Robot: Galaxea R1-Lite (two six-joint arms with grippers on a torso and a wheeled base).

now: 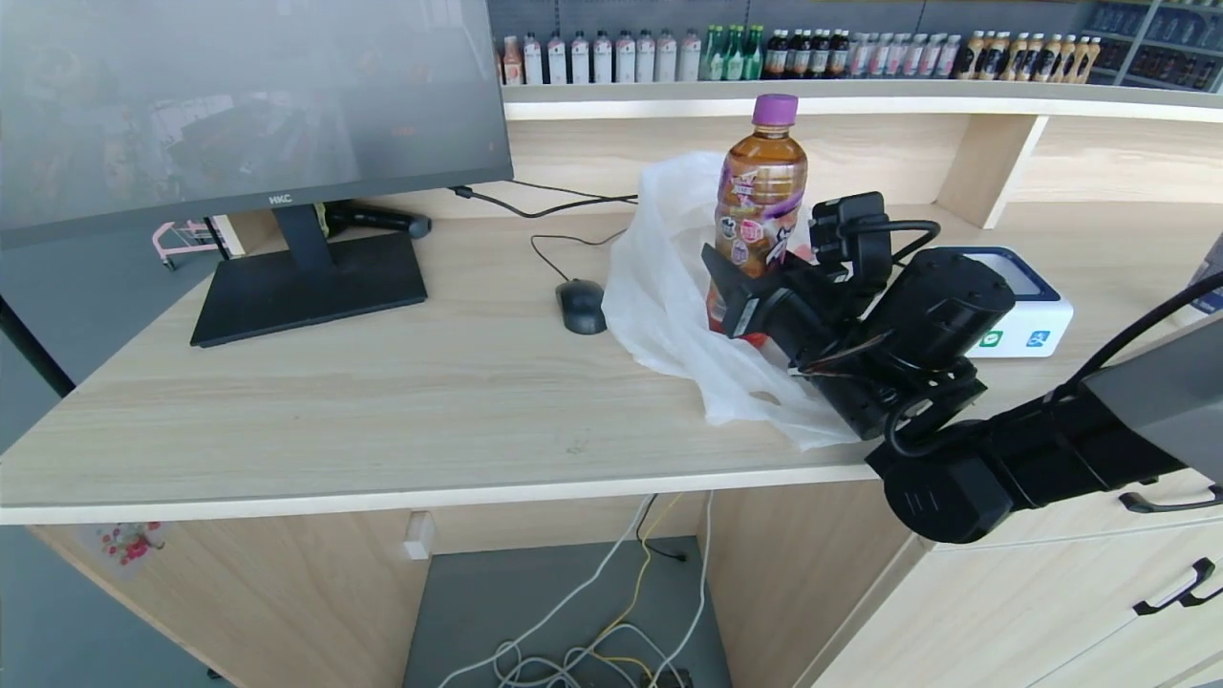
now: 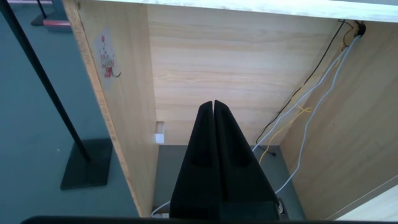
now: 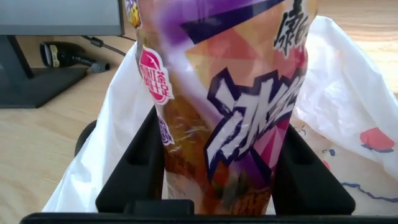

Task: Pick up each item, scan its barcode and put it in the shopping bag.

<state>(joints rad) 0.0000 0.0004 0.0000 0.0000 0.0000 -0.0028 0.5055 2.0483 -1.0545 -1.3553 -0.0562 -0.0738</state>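
Right tool (image 1: pixel 760 287) clamps the upright bottle (image 1: pixel 761 182) at the shopping bag (image 1: pixel 659 287); left tool (image 2: pixel 214 109) pressed closed

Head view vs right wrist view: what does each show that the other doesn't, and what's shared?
Head view adds: the purple cap, the mouse, the white scanner box and the shelf bottles. Right wrist view adds: both fingers of the right end effector pressed on the bottle, and a red mark on the bag. Shared: bottle, bag, monitor stand, black handheld scanner.
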